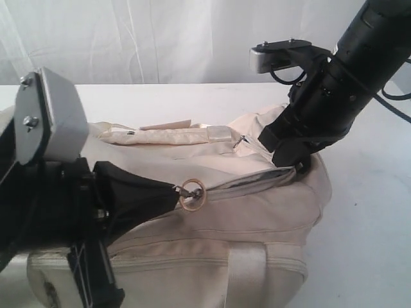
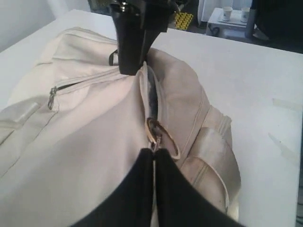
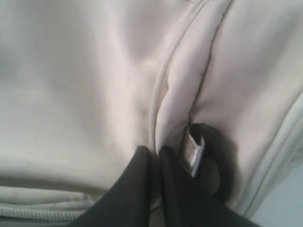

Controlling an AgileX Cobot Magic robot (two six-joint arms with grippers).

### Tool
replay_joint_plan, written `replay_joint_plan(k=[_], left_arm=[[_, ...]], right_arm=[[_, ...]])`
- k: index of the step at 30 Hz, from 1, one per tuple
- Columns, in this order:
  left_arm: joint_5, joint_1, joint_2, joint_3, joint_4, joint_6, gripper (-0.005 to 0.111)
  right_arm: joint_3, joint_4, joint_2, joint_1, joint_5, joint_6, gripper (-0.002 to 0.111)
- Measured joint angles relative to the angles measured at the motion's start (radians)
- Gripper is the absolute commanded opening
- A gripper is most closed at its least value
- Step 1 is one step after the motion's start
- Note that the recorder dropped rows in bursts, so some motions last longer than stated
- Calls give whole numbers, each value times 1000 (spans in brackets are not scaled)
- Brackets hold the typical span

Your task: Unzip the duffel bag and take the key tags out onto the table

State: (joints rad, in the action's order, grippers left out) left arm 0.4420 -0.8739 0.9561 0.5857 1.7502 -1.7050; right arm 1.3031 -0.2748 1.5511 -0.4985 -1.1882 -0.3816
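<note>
The duffel bag (image 1: 257, 224) sits on the table (image 1: 372, 212) and fills the middle of my exterior view. My left gripper (image 1: 176, 190) is on top of the bag, about midway along the main zipper (image 2: 151, 94). Its black fingers are nearly closed, with a small gap between them, pinching the zipper pull (image 2: 154, 144). A pale ring (image 1: 192, 208) hangs from that pull and rests on the bag's fabric just past the fingertips.

From the pull toward the far end of the bag the zipper's two sides stand slightly apart, with a thin dark slit between them. I think that is the lining, but the left wrist view is too dim inside to be sure.

My right gripper (image 1: 292, 165) is down at that end of the bag, where the zipper runs out. Its fingers are nearly closed too, nipping a fold of cream fabric beside the seam. In the right wrist view a grey webbing tab (image 3: 193, 150) looped through a black D-ring (image 3: 222, 163) lies right against those fingers.

A smaller pocket zipper (image 2: 52, 97) runs across the bag's panel beside the main zipper. A wide cream strap (image 1: 247, 273) crosses the bag's near face.
</note>
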Motion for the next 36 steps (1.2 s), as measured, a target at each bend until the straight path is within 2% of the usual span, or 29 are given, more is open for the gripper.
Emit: replay_joint_plan(k=[17,28,30,33,36], left_arm=[[-112,0,-226,-181,-2,-210,5],[-234,0,-320,-210,-10,-249,5],[-215,0,-320,-210,-13,-249,5],[-136,0,-320,-210,-17,-249,6],[-59,0,-320,-216,-18,-249,20]], right_arm=[[0,50,0,-2,4,-2,0],[0,124,0,0,24,-2,1],[0,124,0,0,24,-2,8],[0,114,0,0,24,-2,27],[0,79,-6,0,24,-24,52]])
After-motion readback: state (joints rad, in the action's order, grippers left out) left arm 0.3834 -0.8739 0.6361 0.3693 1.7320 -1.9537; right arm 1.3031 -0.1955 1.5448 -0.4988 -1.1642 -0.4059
